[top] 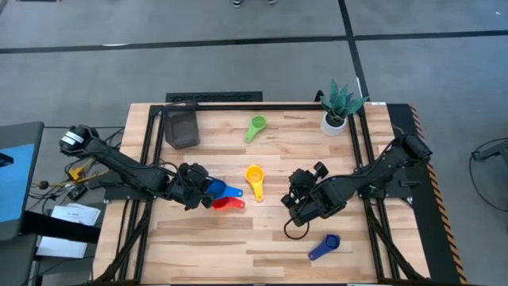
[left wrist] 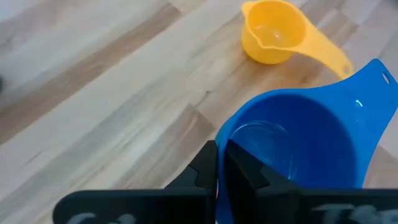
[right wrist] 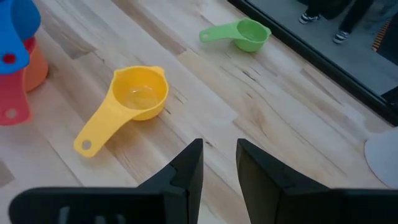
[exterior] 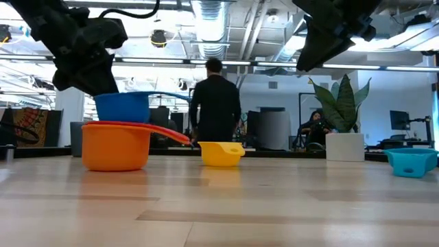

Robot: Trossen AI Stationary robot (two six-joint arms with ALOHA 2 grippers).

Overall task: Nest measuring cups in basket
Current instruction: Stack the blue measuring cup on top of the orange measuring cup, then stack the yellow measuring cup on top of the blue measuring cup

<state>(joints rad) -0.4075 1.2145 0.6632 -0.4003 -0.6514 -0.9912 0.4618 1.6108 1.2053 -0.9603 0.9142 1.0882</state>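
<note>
We hold a blue cup (left wrist: 298, 143) by its rim in our left gripper (top: 194, 185), fingers (left wrist: 239, 171) pinching the wall, one inside and one outside. It hangs over the red cup (top: 229, 203), apparently so it can drop in and nest; in the low view orange shows there too, so that lower cup's colour is uncertain. Our right gripper (right wrist: 219, 165) waits at the tabletop's (top: 238, 246) right, fingers spread and empty, facing the yellow cup (top: 255, 178) at centre, likely its next pick. The basket (top: 181, 127) stands at the far left corner, well apart from all cups. We count at least six cups: blue, red, orange, yellow, a green cup (top: 255, 126) far centre, and a dark blue cup (top: 324, 246) near right. There is one basket and one potted plant (top: 340, 106).
</note>
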